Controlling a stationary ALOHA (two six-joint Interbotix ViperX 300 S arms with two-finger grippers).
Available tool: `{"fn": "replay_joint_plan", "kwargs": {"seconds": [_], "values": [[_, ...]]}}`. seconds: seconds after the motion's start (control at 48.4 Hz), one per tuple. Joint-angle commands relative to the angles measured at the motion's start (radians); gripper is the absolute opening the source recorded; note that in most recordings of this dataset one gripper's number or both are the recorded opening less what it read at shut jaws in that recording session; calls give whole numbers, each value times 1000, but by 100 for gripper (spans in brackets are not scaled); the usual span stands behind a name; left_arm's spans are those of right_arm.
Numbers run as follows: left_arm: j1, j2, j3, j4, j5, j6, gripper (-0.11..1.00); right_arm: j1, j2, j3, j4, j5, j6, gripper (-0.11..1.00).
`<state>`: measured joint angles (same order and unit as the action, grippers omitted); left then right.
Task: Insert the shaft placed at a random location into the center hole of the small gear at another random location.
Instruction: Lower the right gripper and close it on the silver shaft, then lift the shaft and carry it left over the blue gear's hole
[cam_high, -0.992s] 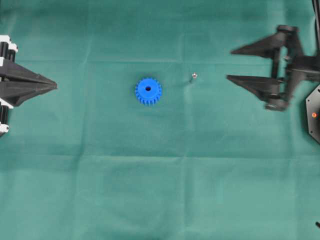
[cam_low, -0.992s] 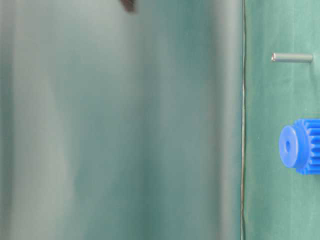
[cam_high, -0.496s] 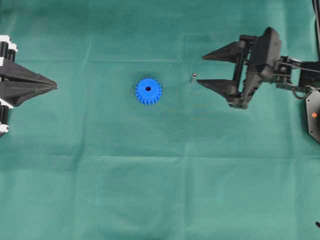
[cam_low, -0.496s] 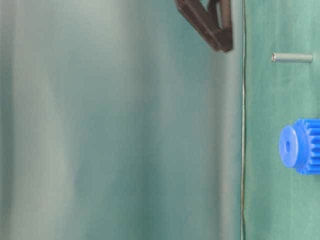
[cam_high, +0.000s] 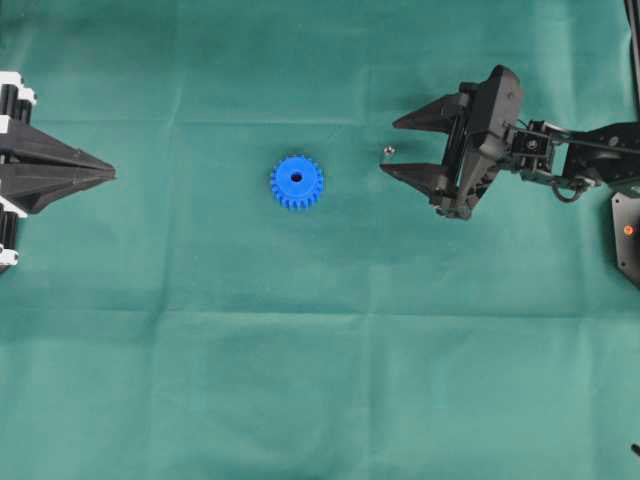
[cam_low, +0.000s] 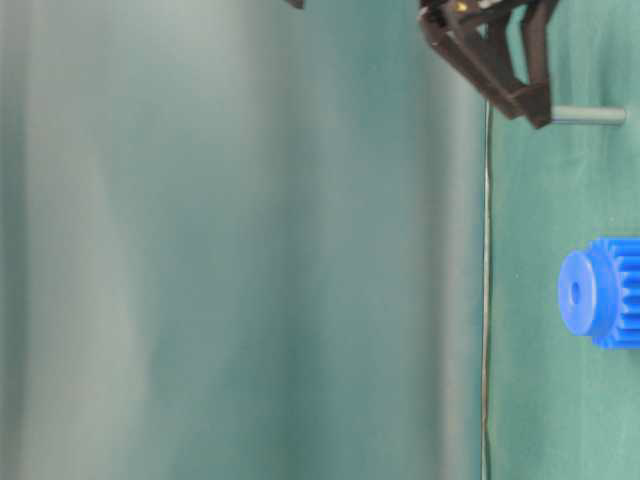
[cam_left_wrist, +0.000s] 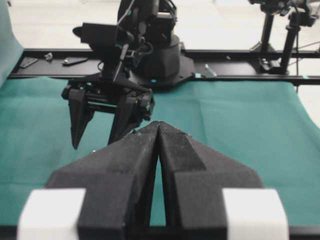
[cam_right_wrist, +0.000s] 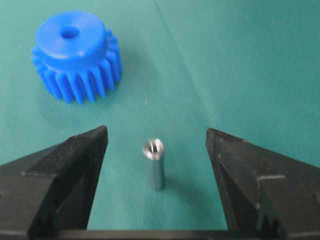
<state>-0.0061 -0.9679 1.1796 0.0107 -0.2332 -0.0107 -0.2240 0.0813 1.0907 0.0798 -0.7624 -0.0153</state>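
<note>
Unlabelled shaft (cam_right_wrist: 154, 164) upright between wide-open, empty right pincer (cam_right_wrist: 156, 145); left pincer (cam_left_wrist: 158, 131) closed, empty.

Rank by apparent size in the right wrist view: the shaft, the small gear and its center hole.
1. The small gear, though it lies farthest from the camera.
2. The shaft, standing upright, nearer the lens.
3. The center hole, clearly smallest.
</note>
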Motion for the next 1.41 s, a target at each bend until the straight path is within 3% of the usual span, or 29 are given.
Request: {"fn": "replay_joint_plan", "kwargs": {"seconds": [0.0,0.269,0.331,0.496,0.558,0.889,1.199,1.385], "values": [[-3,5,-25,3,-3,-2,0,-3,11,-20,9,-25,-8,81],[2,5,-25,3,6,0,0,-3,29,-31,9,-18,-6,77],[3,3,-25,3,8,0,0,-2,34,-34,11,-11,-5,68],[3,5,-25,3,8,0,0,5,48,-43,6,-2,-3,24],[5,3,-25,3,9,0,0,6,48,-44,3,-3,-3,13],[5,3,-25,3,15,-2,0,9,14,-44,3,17,5,13],[5,5,-25,3,14,-2,0,9,-172,-63,3,202,-5,13],[5,5,-25,3,14,-2,0,11,-216,-72,2,265,-8,13]]}}
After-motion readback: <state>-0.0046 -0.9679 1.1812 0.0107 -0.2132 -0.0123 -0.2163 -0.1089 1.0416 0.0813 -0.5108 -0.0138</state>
